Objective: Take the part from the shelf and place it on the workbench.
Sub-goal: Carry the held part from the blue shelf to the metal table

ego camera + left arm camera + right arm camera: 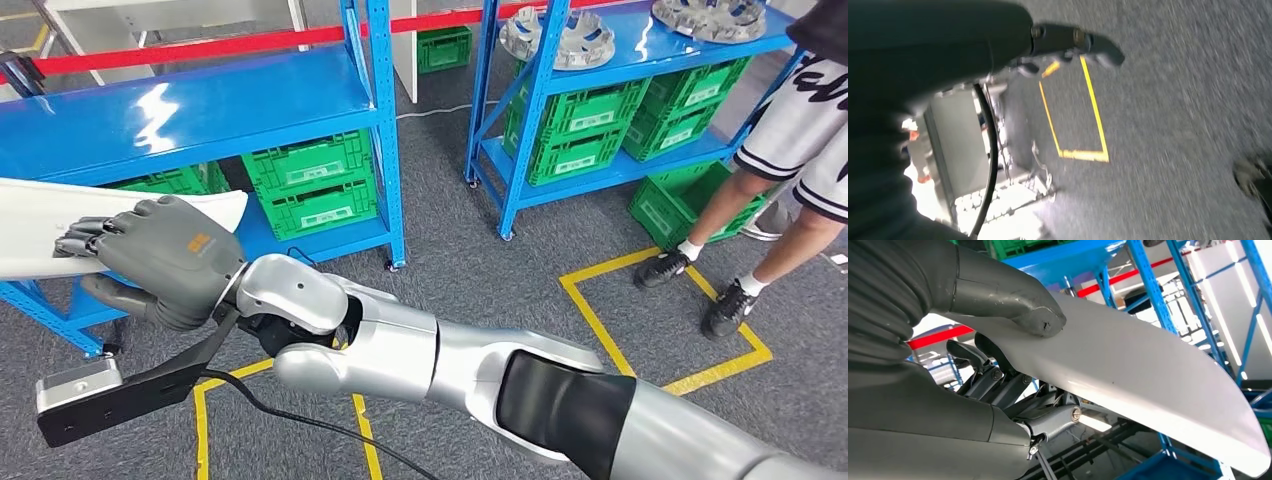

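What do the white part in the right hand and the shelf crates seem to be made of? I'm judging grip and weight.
The white part: smooth, slightly glossy, with soft highlights; looks like painted or moulded plastic or composite, though painted metal is possible. The right hand holds it. The green crates: ribbed, latticed walls suggest moulded plastic with a matte finish.
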You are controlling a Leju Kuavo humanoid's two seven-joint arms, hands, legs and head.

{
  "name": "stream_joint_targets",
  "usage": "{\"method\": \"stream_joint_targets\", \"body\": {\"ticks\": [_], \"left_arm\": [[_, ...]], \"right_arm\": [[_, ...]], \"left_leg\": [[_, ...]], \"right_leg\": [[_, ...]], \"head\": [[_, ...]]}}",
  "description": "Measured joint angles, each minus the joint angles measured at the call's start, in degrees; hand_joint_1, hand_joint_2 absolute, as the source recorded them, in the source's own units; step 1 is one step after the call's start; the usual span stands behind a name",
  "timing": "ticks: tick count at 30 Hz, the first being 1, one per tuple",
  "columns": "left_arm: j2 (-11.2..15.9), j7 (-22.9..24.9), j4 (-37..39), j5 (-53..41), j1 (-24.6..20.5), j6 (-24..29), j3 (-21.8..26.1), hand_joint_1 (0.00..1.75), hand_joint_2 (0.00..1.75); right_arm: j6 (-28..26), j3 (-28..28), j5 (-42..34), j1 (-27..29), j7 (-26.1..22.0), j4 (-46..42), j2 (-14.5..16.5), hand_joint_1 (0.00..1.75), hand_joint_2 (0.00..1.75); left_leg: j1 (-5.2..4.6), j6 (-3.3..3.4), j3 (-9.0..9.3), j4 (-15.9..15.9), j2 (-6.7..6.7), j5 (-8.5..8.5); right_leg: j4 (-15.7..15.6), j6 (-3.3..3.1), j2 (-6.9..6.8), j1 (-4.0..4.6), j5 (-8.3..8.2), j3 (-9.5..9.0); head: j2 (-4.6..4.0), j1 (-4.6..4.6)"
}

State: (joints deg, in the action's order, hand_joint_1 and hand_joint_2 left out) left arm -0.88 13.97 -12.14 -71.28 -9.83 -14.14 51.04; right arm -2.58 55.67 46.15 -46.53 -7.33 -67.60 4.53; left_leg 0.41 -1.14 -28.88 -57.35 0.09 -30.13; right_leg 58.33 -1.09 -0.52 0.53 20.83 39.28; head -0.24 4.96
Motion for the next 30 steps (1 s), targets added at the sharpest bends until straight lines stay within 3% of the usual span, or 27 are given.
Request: {"method": "stream_joint_targets", "body": {"ticks": [1, 2, 4, 5, 6, 7, 8, 9, 11, 13, 15, 17, 20, 21, 22, 23, 25, 27, 30], "left_arm": [[0.0, -0.2, 0.0, 0.0, 0.1, 0.0, 0.0, 0.0, 1.75], [0.0, -0.4, 0.0, 0.0, 0.1, 0.0, 0.0, 0.0, 1.75], [0.0, -0.9, 0.0, -0.1, 0.1, 0.0, 0.0, 0.0, 1.75], [0.0, -1.0, 0.0, -0.1, 0.2, 0.0, 0.0, 0.0, 1.75], [0.0, -1.0, 0.0, -0.3, 0.2, 0.0, 0.0, 0.0, 1.75], [0.0, -1.0, 0.0, -0.4, 0.2, 0.0, 0.0, 0.0, 1.75], [0.0, -1.0, 0.0, -0.4, 0.2, 0.0, 0.0, 0.0, 1.75], [0.0, -0.9, 0.0, -0.5, 0.2, 0.0, 0.0, 0.0, 1.75], [-0.4, -0.8, 0.0, -0.6, 0.0, 0.0, 0.0, 0.0, 1.75], [-0.7, -0.7, 0.1, -0.6, -0.2, 0.0, 0.0, 0.0, 1.75], [-0.6, -0.7, 0.1, -0.6, -0.2, 0.0, 0.0, 0.0, 1.75], [-0.5, -0.6, 0.2, -0.5, 0.0, 0.0, 0.0, 0.0, 1.75], [-0.3, -0.6, 0.2, -0.5, 0.1, 0.0, 0.0, 0.0, 1.75], [-0.2, -0.6, 0.2, -0.5, 0.2, 0.0, 0.0, 0.0, 1.75], [-0.2, -0.6, 0.2, -0.5, 0.4, 0.0, 0.0, 0.0, 1.75], [-0.1, -0.6, 0.2, -0.5, 0.5, 0.0, 0.0, 0.0, 1.75], [-0.2, -0.6, 0.2, -0.4, 0.6, 0.0, 0.0, 0.0, 1.75], [-0.1, -0.8, 0.2, -0.4, 0.6, 0.0, 0.0, 0.0, 1.75], [0.0, -0.9, 0.2, -0.3, 0.6, 0.0, 0.0, 0.0, 1.75]], "right_arm": [[0.0, 0.0, 0.0, 0.1, 0.0, 0.0, -0.1, 1.75, 1.75], [0.1, 0.0, -0.1, 0.1, 0.0, 0.0, -0.2, 1.75, 1.75], [0.0, 0.0, -0.1, 0.2, -0.2, 0.0, -0.3, 1.75, 1.75], [0.0, 0.0, -0.1, 0.3, -0.4, 0.1, -0.3, 1.75, 1.75], [0.0, 0.1, -0.1, 0.4, -0.5, 0.1, -0.3, 1.75, 1.75], [0.0, 0.1, 0.0, 0.5, -0.6, 0.2, -0.4, 1.75, 1.75], [0.0, 0.2, 0.0, 0.5, -0.8, 0.2, -0.4, 1.75, 1.75], [0.0, 0.2, 0.0, 0.4, -0.9, 0.2, -0.3, 1.75, 1.75], [0.0, 0.3, 0.0, 0.1, -1.2, 0.2, -0.3, 1.75, 1.75], [0.0, 0.3, 0.1, -0.2, -1.4, 0.3, -0.3, 1.75, 1.75], [0.0, 0.4, 0.1, -0.3, -1.5, 0.3, -0.3, 1.75, 1.75], [0.0, 0.4, 0.1, -0.4, -1.5, 0.2, -0.3, 1.75, 1.75], [0.0, 0.5, 0.1, -0.3, -1.5, 0.3, -0.3, 1.75, 1.75], [0.0, 0.5, 0.1, -0.2, -1.5, 0.3, -0.3, 1.75, 1.75], [0.0, 0.6, 0.1, -0.1, -1.5, 0.3, -0.3, 1.75, 1.75], [0.0, 0.6, 0.1, -0.1, -1.5, 0.3, -0.3, 1.75, 1.75], [0.0, 0.6, 0.1, -0.1, -1.5, 0.3, -0.3, 1.75, 1.75], [0.1, 0.7, 0.2, -0.3, -1.6, 0.3, -0.4, 1.75, 1.75], [0.1, 0.8, 0.3, -0.5, -1.6, 0.3, -0.4, 1.75, 1.75]], "left_leg": [[0.03, 0.58, -0.46, 0.0, 0.09, 0.52], [0.11, 1.06, -1.03, 0.1, 0.17, 1.11], [0.05, 1.57, -2.46, 0.1, 0.22, 2.3], [-0.01, 1.62, -3.21, 0.0, 0.22, 2.9], [-0.07, 1.65, -3.93, -0.1, 0.2, 3.43], [-0.13, 1.63, -4.62, -0.1, 0.18, 3.92], [-0.19, 1.55, -5.24, -0.3, 0.04, 4.35], [-0.17, 1.42, -5.74, -0.4, -0.21, 4.72], [-0.02, 0.92, -6.49, -0.6, -0.71, 5.38], [0.28, 0.21, -6.92, -0.5, -1.21, 6.08], [0.32, -0.44, -7.2, -0.4, -1.83, 6.56], [0.27, -1.04, -8.37, -2.6, -1.62, 4.99], [0.7, -2.28, -12.52, -12.5, -0.87, -0.35], [0.89, -2.69, -13.36, -15.0, -0.74, -1.07], [1.11, -3.07, -13.28, -15.5, -0.54, -0.77], [1.35, -3.44, -12.12, -14.0, -0.22, 0.47], [1.57, -4.15, -7.79, -7.0, 1.51, 3.17], [1.26, -3.52, -5.43, -2.7, 2.86, 4.02], [1.06, -1.08, -5.9, -2.3, 1.89, 3.58]], "right_leg": [[0.9, 0.37, 0.13, -0.08, 1.11, 0.53], [2.9, 0.72, 0.26, -0.15, 3.34, 1.37], [10.0, 1.25, 0.41, -0.28, 9.02, 3.48], [13.6, 1.37, 0.42, -0.3, 10.69, 4.32], [16.0, 1.36, 0.43, -0.3, 10.97, 4.54], [16.6, 1.22, 0.45, -0.25, 10.17, 3.83], [15.0, 0.93, 0.54, -0.12, 8.8, 2.02], [11.4, 0.47, 1.12, 0.06, 7.55, -0.84], [3.3, -0.75, 2.97, 0.34, 7.29, -6.6], [-0.7, -1.49, 3.79, 0.63, 8.24, -8.94], [-1.8, -1.64, 2.74, 0.55, 7.88, -9.18], [-2.6, -1.88, 1.49, 0.06, 7.2, -9.33], [-2.4, -2.03, -0.4, -0.21, 6.91, -8.83], [-2.2, -1.99, -1.04, -0.29, 6.91, -8.6], [-2.0, -1.89, -1.67, -0.42, 6.95, -8.36], [-1.6, -1.71, -2.27, -0.61, 7.05, -8.15], [-0.8, -1.01, -3.31, -0.93, 7.48, -7.75], [0.0, -0.16, -4.15, -0.74, 7.92, -7.46], [0.5, 0.82, -5.06, -0.5, 8.16, -7.3]], "head": [[0.0, 0.05], [0.0, 0.05], [0.0, 0.1], [0.0, 0.1], [0.0, 0.11], [0.0, 0.13], [0.0, 0.17], [0.0, 0.25], [0.0, 0.4], [0.0, 0.83], [0.0, 1.31], [0.0, 1.23], [0.0, 1.06], [0.0, 1.06], [0.0, 1.06], [0.0, 1.07], [0.0, 0.97], [0.0, 0.78], [0.0, 0.85]]}}
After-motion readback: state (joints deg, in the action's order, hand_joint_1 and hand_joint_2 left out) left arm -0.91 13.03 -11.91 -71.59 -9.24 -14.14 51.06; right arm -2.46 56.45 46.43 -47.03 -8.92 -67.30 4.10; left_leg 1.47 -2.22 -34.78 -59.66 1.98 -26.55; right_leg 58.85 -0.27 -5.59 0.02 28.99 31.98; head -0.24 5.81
